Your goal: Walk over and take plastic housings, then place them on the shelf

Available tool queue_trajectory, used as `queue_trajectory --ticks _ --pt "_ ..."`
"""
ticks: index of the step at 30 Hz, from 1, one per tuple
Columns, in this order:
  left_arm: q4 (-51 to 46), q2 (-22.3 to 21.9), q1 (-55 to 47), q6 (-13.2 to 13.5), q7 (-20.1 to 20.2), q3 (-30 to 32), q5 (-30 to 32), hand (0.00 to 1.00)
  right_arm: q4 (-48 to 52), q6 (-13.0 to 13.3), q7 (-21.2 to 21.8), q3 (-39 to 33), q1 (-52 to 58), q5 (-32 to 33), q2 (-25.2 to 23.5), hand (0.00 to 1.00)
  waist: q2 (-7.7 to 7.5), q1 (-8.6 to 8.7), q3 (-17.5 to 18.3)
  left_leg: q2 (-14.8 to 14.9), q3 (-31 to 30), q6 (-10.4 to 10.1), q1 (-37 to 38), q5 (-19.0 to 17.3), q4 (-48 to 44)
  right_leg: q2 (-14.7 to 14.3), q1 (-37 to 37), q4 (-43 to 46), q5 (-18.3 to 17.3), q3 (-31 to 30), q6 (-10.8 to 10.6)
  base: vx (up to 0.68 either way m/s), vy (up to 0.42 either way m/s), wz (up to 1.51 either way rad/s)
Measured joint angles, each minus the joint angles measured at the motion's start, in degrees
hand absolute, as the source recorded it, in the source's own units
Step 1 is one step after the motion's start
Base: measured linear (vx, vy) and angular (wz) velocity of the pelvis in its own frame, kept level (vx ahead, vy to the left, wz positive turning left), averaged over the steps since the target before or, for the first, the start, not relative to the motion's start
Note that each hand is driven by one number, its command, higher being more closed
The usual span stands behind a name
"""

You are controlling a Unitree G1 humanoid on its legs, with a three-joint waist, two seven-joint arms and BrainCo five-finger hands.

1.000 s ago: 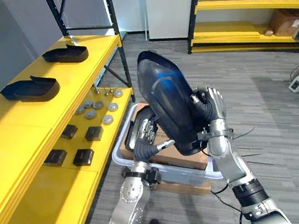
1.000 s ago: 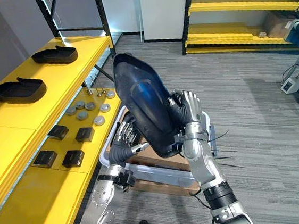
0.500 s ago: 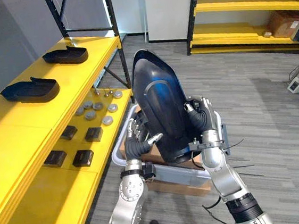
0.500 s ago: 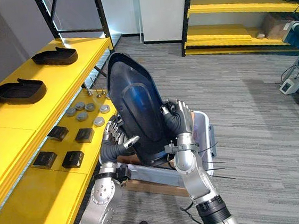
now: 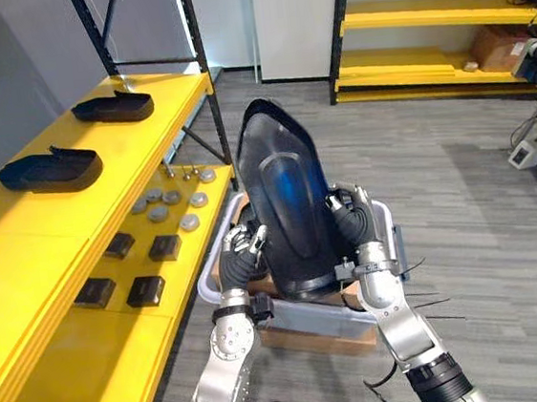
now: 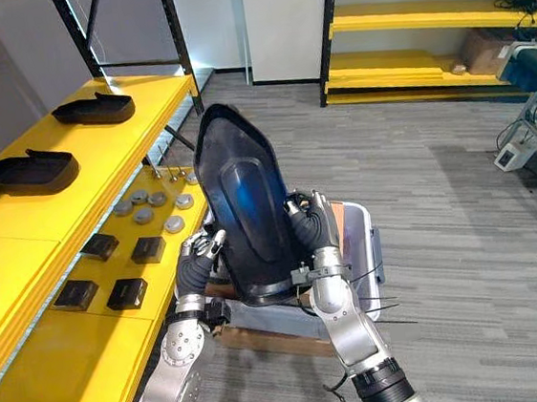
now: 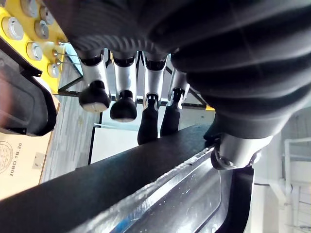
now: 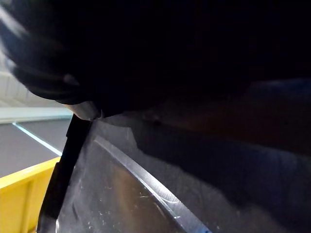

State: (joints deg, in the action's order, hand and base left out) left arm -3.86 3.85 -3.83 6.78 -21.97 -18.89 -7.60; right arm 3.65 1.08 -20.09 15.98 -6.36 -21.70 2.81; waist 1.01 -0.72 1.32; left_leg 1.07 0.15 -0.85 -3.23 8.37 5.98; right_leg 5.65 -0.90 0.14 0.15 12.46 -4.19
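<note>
I hold a large, glossy black plastic housing (image 5: pixel 288 199) upright between both hands, above a grey bin (image 5: pixel 311 314). My left hand (image 5: pixel 243 250) grips its left edge; in the left wrist view the fingers (image 7: pixel 121 92) curl over the housing's rim (image 7: pixel 97 184) with the thumb on the other face. My right hand (image 5: pixel 355 223) is curled round the right edge. Two smaller black housings (image 5: pixel 49 169) (image 5: pixel 113 107) lie on the yellow shelf (image 5: pixel 23 246) at my left.
Small black boxes (image 5: pixel 145 291) and grey discs (image 5: pixel 159 212) lie on the shelf's lower level. The bin rests on a cardboard box (image 5: pixel 312 340) on the grey floor. More yellow shelving (image 5: pixel 441 15) stands at the back right, and black rack posts (image 5: pixel 201 64) rise beside the shelf.
The housing has turned more upright, its broad face toward me. My left hand's fingers have closed from straight onto its left edge. The right hand kept its hold.
</note>
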Motion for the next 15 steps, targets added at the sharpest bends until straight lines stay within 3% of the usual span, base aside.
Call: queue_trajectory --ticks 9,15 --pt "0.5 -0.1 0.0 -0.2 0.6 3.1 0.0 1.0 0.0 3.1 3.4 0.8 0.0 5.4 0.0 0.0 -0.06 0.03 0.0 0.0 0.0 0.0 0.2 0.0 0.0 0.1 0.1 0.8 -0.1 0.1 0.0 0.0 0.0 0.0" --pt "2.0 -0.3 0.0 -1.0 2.0 3.7 1.9 1.0 0.1 5.2 8.0 -0.1 0.1 17.9 0.2 0.0 -0.35 -0.03 0.2 0.0 0.0 0.0 0.3 0.0 0.0 0.2 0.0 0.8 -0.3 0.0 0.2 0.0 0.0 0.0"
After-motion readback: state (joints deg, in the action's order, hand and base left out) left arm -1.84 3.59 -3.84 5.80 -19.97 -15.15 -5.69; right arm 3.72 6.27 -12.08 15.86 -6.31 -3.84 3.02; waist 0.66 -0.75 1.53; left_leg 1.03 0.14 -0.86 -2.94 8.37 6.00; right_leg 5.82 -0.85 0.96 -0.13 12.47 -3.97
